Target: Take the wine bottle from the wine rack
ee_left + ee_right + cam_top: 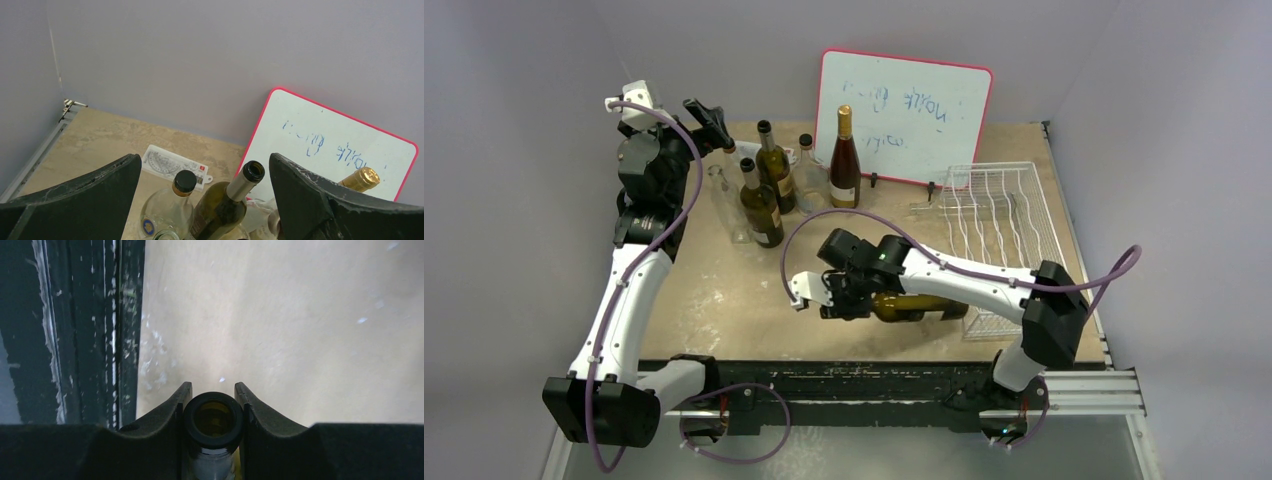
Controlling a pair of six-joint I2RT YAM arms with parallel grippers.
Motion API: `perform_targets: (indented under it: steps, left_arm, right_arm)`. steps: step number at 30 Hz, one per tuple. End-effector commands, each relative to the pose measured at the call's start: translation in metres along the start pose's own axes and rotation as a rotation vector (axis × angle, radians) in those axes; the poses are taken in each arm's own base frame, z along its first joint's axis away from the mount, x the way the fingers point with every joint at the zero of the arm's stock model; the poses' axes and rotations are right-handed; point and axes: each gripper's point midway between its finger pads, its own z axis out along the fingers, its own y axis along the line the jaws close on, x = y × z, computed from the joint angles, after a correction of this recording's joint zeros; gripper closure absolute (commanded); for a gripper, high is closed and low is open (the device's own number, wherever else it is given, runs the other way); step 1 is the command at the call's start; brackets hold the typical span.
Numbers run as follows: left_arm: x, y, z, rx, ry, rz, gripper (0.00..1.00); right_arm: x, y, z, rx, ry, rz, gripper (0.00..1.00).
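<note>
The wine rack (999, 215) is sitting along the right edge of the desk (744, 310), reaching toward the far right corner. The wine bottle (914, 306) is lying on its side outside it, parallel to the near edge. Its base is pointing at the rack's near left corner, just beside the wire (whether touching, I cannot tell). The right claw (213, 390) is clenching the neck just below the uncorked mouth, a finger pressing on each side. Whether the bottle is resting on the desk or hanging just above it is unclear.

Near the far left corner a cluster of upright bottles (764, 190) is standing, dark and clear glass together. One has a black cap (185, 181) and another is showing an open mouth (252, 171). A gold-foiled bottle (845, 160) is standing in front of the red-framed whiteboard (909, 110), which is leaning at the far edge. The left claw (708, 122) is hovering over the cluster, released, fingers spread wide
</note>
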Motion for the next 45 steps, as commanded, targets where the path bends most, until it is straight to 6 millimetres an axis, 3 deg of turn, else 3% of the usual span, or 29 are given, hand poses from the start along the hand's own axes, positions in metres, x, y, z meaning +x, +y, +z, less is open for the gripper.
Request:
perform_targets:
  steps: [1, 6, 10, 16, 22, 26, 30, 34, 38, 45]
  left_arm:
    - [-0.024, -0.010, -0.003, 0.024, -0.071, -0.007, 0.01]
    - [-0.025, -0.009, -0.004, 0.021, -0.075, -0.003, 0.01]
    - [-0.025, -0.010, -0.003, 0.023, -0.074, -0.004, 0.01]
    - [-0.025, -0.009, -0.004, 0.019, -0.074, -0.001, 0.01]
    - [-0.024, -0.010, -0.005, 0.016, -0.074, 0.006, 0.00]
    - [-0.024, -0.011, -0.005, 0.021, -0.073, 0.006, 0.01]
    - [-0.023, -0.010, -0.005, 0.014, -0.072, 0.010, 0.00]
    - [-0.024, -0.011, -0.005, 0.016, -0.075, 0.010, 0.00]
    - [-0.023, -0.009, -0.005, 0.007, -0.073, 0.016, 0.00]
    - [-0.024, -0.011, -0.005, 0.013, -0.072, 0.015, 0.00]
  right_arm:
    - [-0.076, -0.020, -0.041, 0.090, -0.288, -0.133, 1.00]
    - [-0.077, -0.024, -0.035, 0.089, -0.270, -0.129, 1.00]
    - [-0.093, -0.035, -0.048, 0.140, -0.317, -0.133, 1.00]
    - [-0.137, -0.042, -0.087, 0.182, -0.540, -0.073, 1.00]
    - [-0.163, -0.060, -0.130, 0.315, -0.745, -0.050, 1.00]
    - [-0.175, -0.088, -0.173, 0.420, -0.939, 0.039, 1.00]
    - [-0.177, -0.124, -0.201, 0.459, -1.064, 0.186, 1.00]
    - [-0.187, -0.150, -0.212, 0.540, -1.126, 0.208, 1.00]
    - [-0.195, -0.180, -0.203, 0.594, -1.082, 0.243, 1.00]
    - [-0.191, -0.217, -0.201, 0.682, -1.044, 0.302, 1.00]
